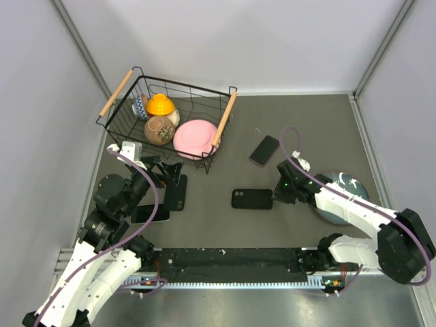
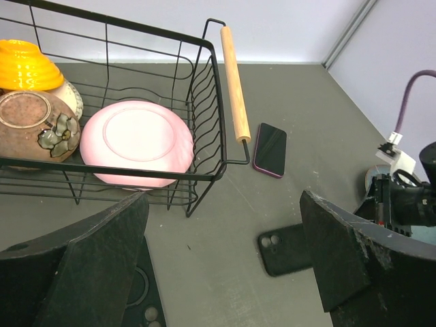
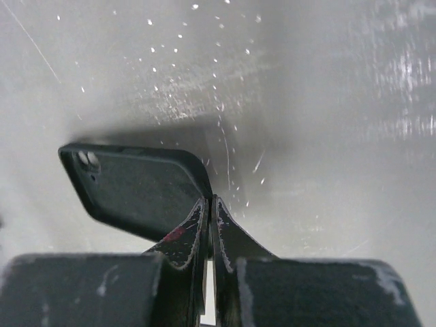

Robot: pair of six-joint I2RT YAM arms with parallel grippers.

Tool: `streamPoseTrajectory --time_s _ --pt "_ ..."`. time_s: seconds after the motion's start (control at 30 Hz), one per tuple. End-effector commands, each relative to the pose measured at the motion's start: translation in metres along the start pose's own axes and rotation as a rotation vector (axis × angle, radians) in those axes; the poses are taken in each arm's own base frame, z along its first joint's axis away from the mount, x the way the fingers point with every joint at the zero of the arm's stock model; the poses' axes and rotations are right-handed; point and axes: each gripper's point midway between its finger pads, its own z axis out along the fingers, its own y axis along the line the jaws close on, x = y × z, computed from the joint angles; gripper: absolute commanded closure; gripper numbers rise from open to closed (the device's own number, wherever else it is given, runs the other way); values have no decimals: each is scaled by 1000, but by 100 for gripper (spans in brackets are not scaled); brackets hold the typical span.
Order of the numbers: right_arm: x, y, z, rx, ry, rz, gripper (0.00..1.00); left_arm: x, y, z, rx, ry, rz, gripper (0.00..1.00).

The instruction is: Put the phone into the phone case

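A black phone case (image 1: 249, 199) lies open side up in the middle of the table; it also shows in the left wrist view (image 2: 285, 249) and the right wrist view (image 3: 136, 191). My right gripper (image 1: 276, 198) (image 3: 212, 201) is shut on the case's right edge wall, low at the table. A dark phone with a purple rim (image 1: 264, 150) (image 2: 270, 149) lies apart, behind the case. My left gripper (image 1: 167, 171) (image 2: 225, 266) is open and empty above a second black case (image 1: 177, 192) (image 2: 144, 300).
A wire basket (image 1: 225, 112) (image 2: 235, 85) with wooden handles holds a pink plate (image 1: 195, 138), a brown bowl and an orange bowl at the back left. Another phone (image 1: 150, 214) lies by the left arm. A grey-blue dish (image 1: 347, 182) sits under the right arm.
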Motion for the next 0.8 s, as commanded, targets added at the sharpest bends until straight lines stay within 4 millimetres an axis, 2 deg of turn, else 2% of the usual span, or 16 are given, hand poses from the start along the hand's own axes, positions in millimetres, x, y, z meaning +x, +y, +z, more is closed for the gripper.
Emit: streamPoseTrajectory --time_s 0.0,0.2,0.4,0.5,0.53,0.57,0.63,0.67,0.73,0.77 --pt "-1 -6 -2 9 -56 311 100 -13 -6 -1 28 -51 1 3" --pt "10 -37 3 52 -113 500 100 -16 -3 -5 14 -70 1 2" --pt "33 -38 5 38 -37 589 100 -17 -4 -6 18 -75 2 2" --pt "30 -33 1 -12 -45 560 98 -17 -3 -5 14 -75 2 2" --pt "28 -32 -1 -24 -55 549 92 -17 -3 -5 17 -72 3 2" --pt "24 -29 -6 -52 -73 543 78 -16 -4 -5 19 -69 3 2" --pt "17 -26 -12 -78 -106 511 66 -16 -4 -5 18 -70 3 2" --pt "11 -23 -16 -95 -123 502 54 -16 -4 -5 18 -70 3 2" --pt "1 -18 -22 -107 -159 452 43 -17 -4 -6 20 -71 3 2" --pt "-8 -12 -26 -114 -177 437 35 -18 -5 -6 22 -74 3 2"
